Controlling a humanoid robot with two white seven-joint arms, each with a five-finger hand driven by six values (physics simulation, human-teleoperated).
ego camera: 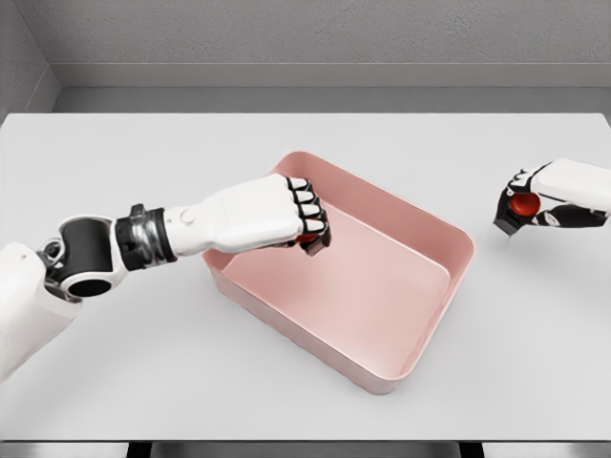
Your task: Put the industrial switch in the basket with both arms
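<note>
A pink rectangular basket [434, 286] sits in the middle of the white table. My left hand [307, 224] reaches over the basket's far-left part. Its fingers are curled around a small dark object [314, 246] with a trace of red, mostly hidden under the fingers. Off to the right of the basket, my right hand [523, 202] hovers just above the table. It is closed on a dark industrial switch [516, 210] with a round red button facing the camera.
The white table [143, 372] ends at a front edge along the bottom of the view. A grey wall runs behind the table's far edge.
</note>
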